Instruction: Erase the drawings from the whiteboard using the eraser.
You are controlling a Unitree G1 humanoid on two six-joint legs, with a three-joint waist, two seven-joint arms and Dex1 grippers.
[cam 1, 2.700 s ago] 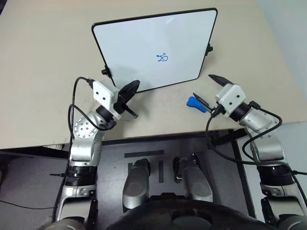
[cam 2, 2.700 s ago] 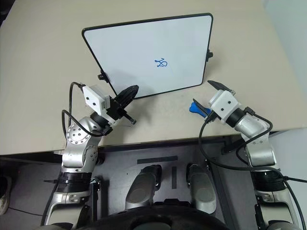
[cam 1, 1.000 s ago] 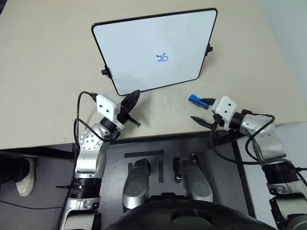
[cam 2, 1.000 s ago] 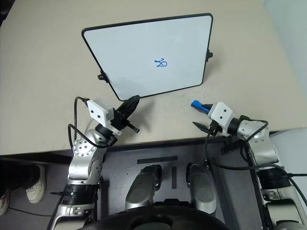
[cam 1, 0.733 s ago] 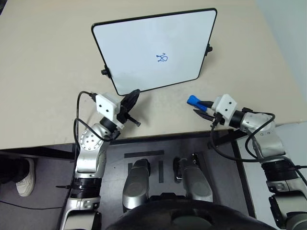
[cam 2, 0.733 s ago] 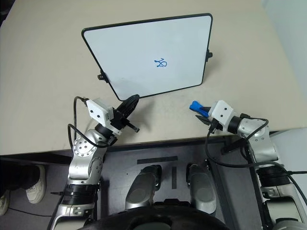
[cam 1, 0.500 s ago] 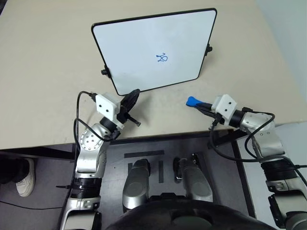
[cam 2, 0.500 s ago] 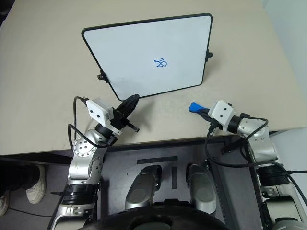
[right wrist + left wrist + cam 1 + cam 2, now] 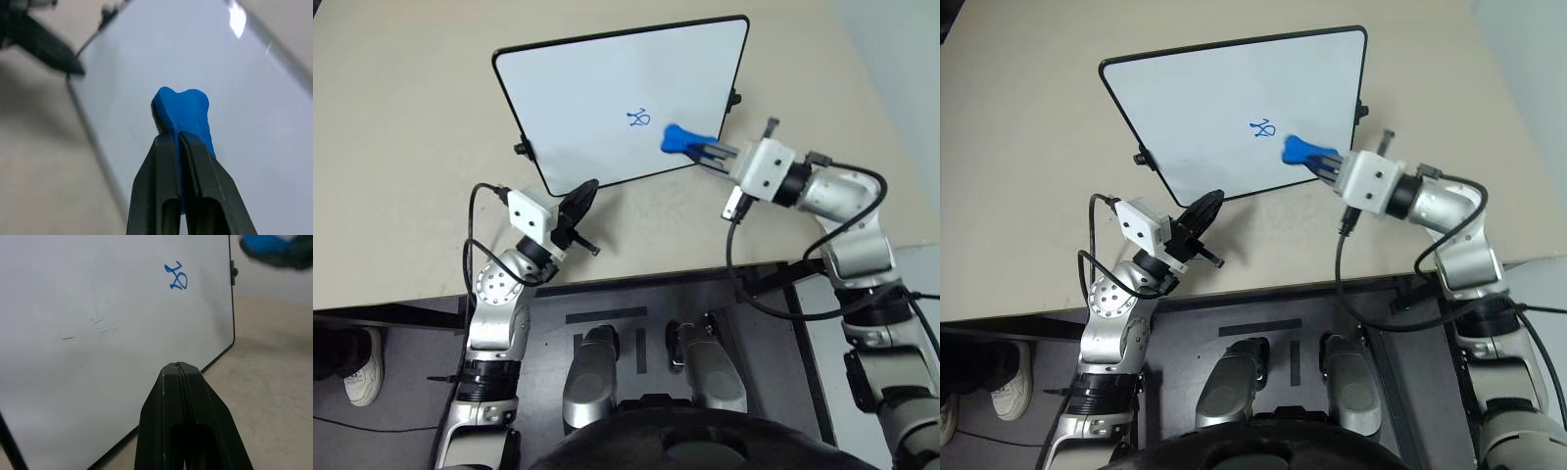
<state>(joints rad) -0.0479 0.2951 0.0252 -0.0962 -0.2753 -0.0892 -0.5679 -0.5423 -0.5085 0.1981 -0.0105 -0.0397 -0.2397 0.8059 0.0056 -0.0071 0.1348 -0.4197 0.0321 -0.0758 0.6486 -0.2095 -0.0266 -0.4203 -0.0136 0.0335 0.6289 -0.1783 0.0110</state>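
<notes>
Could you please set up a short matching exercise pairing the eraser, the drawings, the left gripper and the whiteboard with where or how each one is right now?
Things:
1. eraser
2. drawings
3. left gripper
4. whiteboard

States:
A. shut and holding nothing, beside the board's near edge
B. propped at a tilt on the beige table, black-framed
C. clamped in the right gripper, over the board
D. blue loops, unerased, on the white surface

Pairs: 1-C, 2-D, 3-A, 4-B
</notes>
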